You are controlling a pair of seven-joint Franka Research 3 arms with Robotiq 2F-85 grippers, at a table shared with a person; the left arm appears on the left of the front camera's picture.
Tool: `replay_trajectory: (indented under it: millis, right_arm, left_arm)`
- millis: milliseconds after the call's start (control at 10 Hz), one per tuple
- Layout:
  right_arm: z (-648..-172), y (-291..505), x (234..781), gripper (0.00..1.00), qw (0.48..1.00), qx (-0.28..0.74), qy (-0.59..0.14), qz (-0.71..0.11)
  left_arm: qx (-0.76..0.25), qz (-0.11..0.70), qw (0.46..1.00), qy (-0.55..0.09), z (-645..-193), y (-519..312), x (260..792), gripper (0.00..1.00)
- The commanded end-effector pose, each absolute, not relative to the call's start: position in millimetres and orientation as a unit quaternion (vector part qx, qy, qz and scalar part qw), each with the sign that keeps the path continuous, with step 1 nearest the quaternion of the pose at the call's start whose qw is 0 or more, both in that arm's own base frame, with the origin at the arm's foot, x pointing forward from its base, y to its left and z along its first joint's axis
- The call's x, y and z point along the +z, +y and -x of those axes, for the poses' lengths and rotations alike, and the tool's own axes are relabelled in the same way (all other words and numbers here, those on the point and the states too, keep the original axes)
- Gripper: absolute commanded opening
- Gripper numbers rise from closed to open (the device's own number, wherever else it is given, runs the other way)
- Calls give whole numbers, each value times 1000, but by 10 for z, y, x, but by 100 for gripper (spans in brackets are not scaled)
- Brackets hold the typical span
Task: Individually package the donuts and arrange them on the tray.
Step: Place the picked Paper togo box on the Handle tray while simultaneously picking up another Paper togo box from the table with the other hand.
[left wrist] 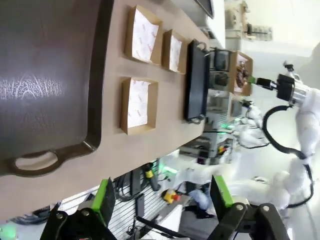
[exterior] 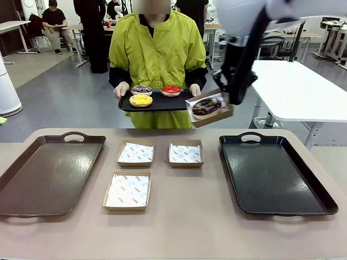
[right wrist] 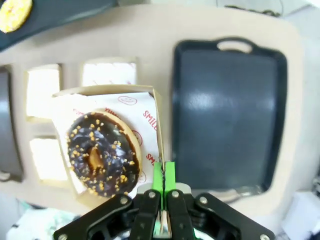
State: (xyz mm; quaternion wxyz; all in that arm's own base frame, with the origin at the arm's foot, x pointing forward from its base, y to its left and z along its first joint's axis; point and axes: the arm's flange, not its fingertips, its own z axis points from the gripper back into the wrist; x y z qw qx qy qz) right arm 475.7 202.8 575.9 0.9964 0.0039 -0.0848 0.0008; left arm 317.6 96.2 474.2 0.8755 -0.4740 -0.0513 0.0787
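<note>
Up in the air, the right gripper point(right wrist: 163, 172) is clenched on the side wall of a paper-lined brown cardboard box point(right wrist: 107, 90). The dark chocolate ring donut point(right wrist: 102, 152), w/ pale sprinkles, lies inside it on the printed white liner. From the front, that box hangs beyond the table's far edge, right at the end of the flat black serving tray point(exterior: 160, 102) held by a person in a yellow-green jacket point(exterior: 157, 49), one hand at each end. Can't tell if box and tray touch.

On that held tray are 3 more: the purple-dark sprinkled donut point(exterior: 141, 89) back left, the glossy red donut point(exterior: 171, 90) back right, and the yellow donut point(exterior: 141, 100) front left.

On the beige table point(exterior: 190, 227) the brown handled tray point(exterior: 49, 173) is at left and the black handled tray point(exterior: 274, 173) at right. Btwn them sit 3 paper-lined cardboard boxes point(exterior: 135, 153), two far, one nearer on the left.

The left gripper point(left wrist: 162, 197) is released, green pads wide apart, off the table edge near the brown tray's handle.
</note>
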Motion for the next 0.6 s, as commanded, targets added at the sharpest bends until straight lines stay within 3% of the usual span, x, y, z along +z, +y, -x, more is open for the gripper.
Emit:
replay_trajectory:
  millis: [0, 300, 500]
  right_arm:
    - [-4540, 1471, 5643, 1, 996, -28, -71, -35]
    - [-4701, 970, 5404, 1, 996, -26, -50, -63]
    - [-4651, 868, 5118, 1, 997, -15, -20, -74]
  left_arm:
    - [54, 392, 918, 0, -3216, 437, 4977, 100]
    - [31, 287, 957, -6, -3263, -466, 5086, 100]
    - [28, 212, 977, -15, -3350, -996, 4882, 100]
